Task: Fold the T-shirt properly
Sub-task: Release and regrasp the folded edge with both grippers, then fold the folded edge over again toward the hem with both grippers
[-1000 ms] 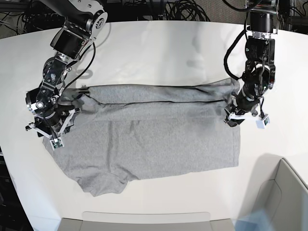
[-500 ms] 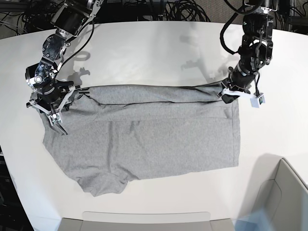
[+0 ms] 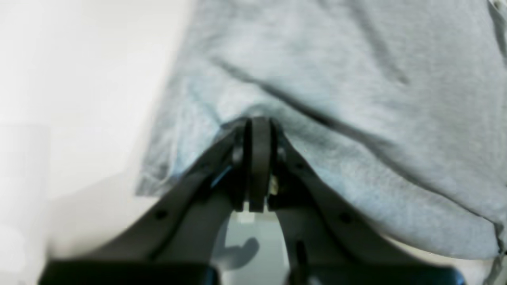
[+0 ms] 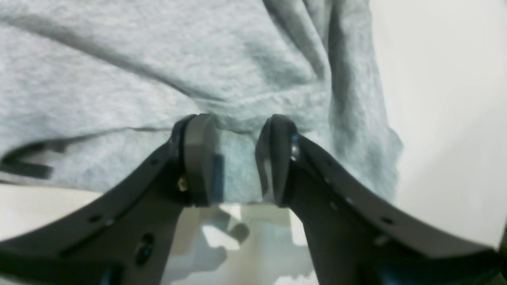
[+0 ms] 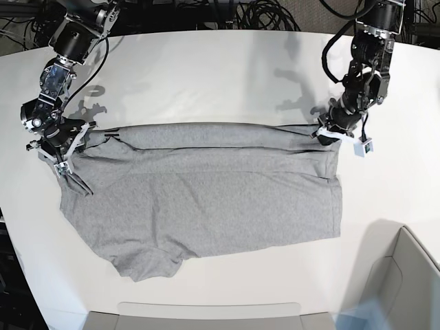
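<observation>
Leftmost, right gripper (image 5: 60,161) is open over T-shirt (image 5: 206,199) edge, jaws partly apart around the cloth fold. Shirt is lying spread on white table (image 5: 227,75), plain grey side showing, no readable lettering. Left gripper (image 5: 328,134) is pressing together on the opposite edge.
</observation>
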Motion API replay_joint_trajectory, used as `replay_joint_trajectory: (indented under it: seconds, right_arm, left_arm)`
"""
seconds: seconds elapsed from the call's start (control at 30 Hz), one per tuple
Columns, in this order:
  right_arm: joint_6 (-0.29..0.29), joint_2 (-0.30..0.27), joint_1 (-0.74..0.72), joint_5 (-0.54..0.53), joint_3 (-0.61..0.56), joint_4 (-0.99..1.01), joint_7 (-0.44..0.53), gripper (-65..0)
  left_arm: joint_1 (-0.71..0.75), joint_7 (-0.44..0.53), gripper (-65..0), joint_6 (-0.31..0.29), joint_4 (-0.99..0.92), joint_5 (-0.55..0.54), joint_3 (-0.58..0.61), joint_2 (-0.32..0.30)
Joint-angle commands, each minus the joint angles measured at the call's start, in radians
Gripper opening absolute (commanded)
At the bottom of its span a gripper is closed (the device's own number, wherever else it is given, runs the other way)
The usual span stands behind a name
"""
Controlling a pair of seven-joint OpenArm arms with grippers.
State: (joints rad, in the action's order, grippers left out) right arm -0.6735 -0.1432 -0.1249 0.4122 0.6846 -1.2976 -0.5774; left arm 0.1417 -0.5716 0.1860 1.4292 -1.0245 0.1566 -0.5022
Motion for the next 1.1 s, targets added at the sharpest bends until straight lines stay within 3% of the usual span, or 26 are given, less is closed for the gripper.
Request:
replay_joint_trajectory:
  seconds: [0.0,0.1,0.17,0.3,0.43,0.5,0.77,1.07]
  right_arm:
    - [0.008,-0.011,-0.009,0.014,0.004,-0.029,-0.008,-42.9]
    - [0.007,0.006,0.026,0.000,0.013,-0.129,-0.008,-42.9]
    - [0.002,0.050,0.040,-0.031,0.033,-0.230,-0.006,-42.9]
    - [-0.001,0.090,0.064,-0.042,0.028,-0.383,-0.010,-43.4]
    - [-0.001,0.086,0.074,-0.042,-0.013,-0.409,-0.011,-56.7]
    - [0.001,0.089,0.067,-0.040,-0.016,-0.386,-0.011,-65.0]
    - [0.007,0.067,-0.002,0.003,-0.067,-0.150,-0.006,-65.0]
    - [0.008,0.050,-0.005,0.006,-0.067,0.011,-0.008,-65.0]
  left_arm:
    - [0.012,-0.041,-62.3,0.054,-0.001,0.025,-0.001,-0.026]
    - [0.017,-0.047,-62.3,0.054,0.054,0.020,-0.002,-0.037]
    - [0.040,-0.047,-62.3,0.059,0.126,0.020,-0.004,-0.042]
    - [0.085,-0.047,-62.3,0.063,0.289,0.023,-0.090,-0.034]
    - [0.080,-0.044,-62.3,0.063,0.388,0.028,-0.111,-0.034]
    - [0.052,-0.049,-62.3,0.063,0.367,0.029,-0.093,-0.025]
    - [-0.215,-0.070,-65.0,0.065,0.040,0.032,0.214,0.003]
    - [-0.204,-0.028,-65.0,0.056,-0.101,0.032,0.351,-0.006]
